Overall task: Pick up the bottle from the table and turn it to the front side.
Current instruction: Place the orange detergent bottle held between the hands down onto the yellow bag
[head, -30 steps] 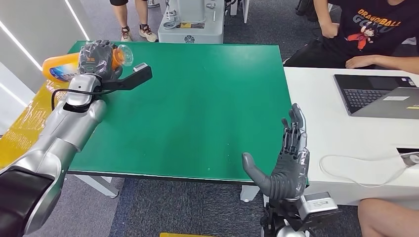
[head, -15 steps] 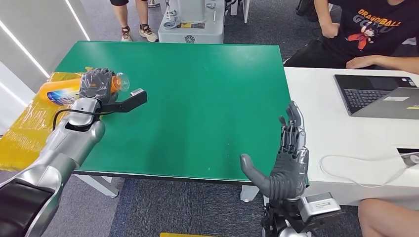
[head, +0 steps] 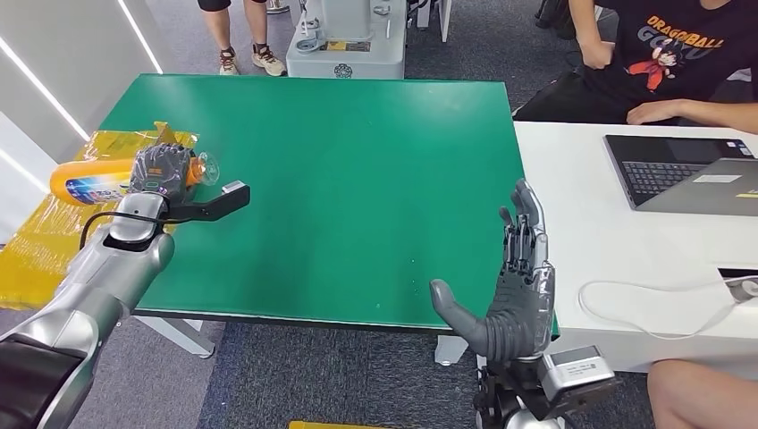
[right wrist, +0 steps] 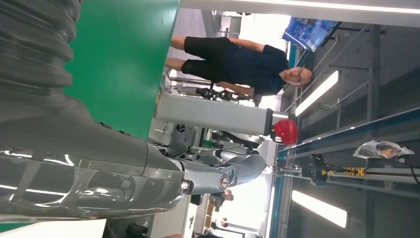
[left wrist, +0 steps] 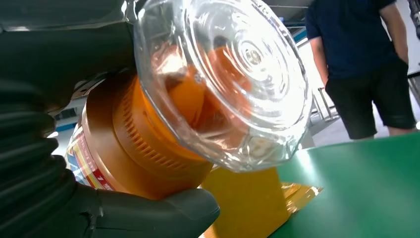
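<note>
An orange bottle [head: 89, 180] with a blue label and a clear cap lies sideways in my left hand [head: 162, 170], which grips it near the cap end over the left edge of the green table [head: 357, 179]. In the left wrist view the clear cap [left wrist: 228, 74] and orange neck [left wrist: 138, 153] are close up, with my left hand's thumb [left wrist: 163, 210] under them. My right hand [head: 518, 286] stands upright and open at the table's front right edge, holding nothing.
Yellow sheeting [head: 54, 223] covers the left end of the table, under the bottle. A white desk [head: 626, 250] with a laptop [head: 688, 170] and a cable stands to the right, with a seated person [head: 679, 54] behind it. Another person [head: 237, 31] stands beyond the table's far edge.
My left arm has drawn the bottle toward me and to the left, from over the table's far left corner to over the yellow sheeting. The right hand has barely shifted.
</note>
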